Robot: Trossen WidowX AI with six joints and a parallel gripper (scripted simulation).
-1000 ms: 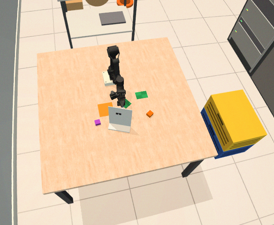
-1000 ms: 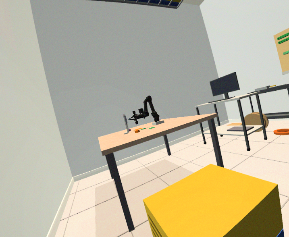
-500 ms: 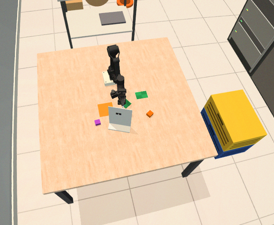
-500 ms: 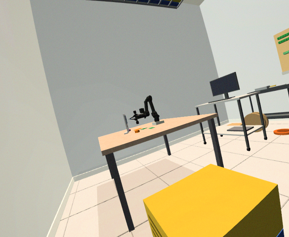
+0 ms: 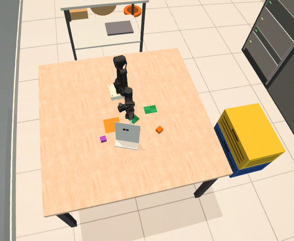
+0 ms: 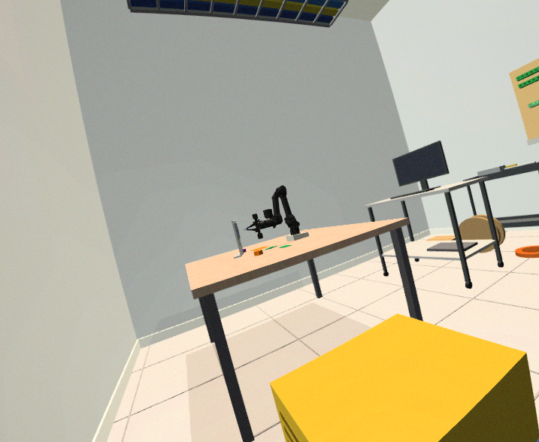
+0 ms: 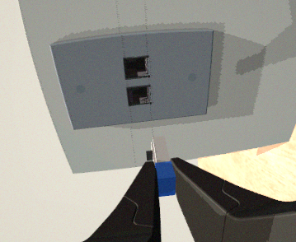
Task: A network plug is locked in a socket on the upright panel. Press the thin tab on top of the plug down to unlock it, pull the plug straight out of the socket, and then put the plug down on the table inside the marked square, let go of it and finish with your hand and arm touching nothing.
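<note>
I see my claw (image 7: 163, 170) clamped on the blue plug (image 7: 166, 179), plug pinched between the fingertips, its clear tip poking forward, clear of the panel (image 7: 151, 64), both sockets (image 7: 137, 67) vacant, above the table (image 5: 76, 166)

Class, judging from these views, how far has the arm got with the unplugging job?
Done: the plug is out; both sockets on the panel look empty. In hand: the gripper is shut on the plug, off the panel. Left: set it in the marked square, release, withdraw.
</note>
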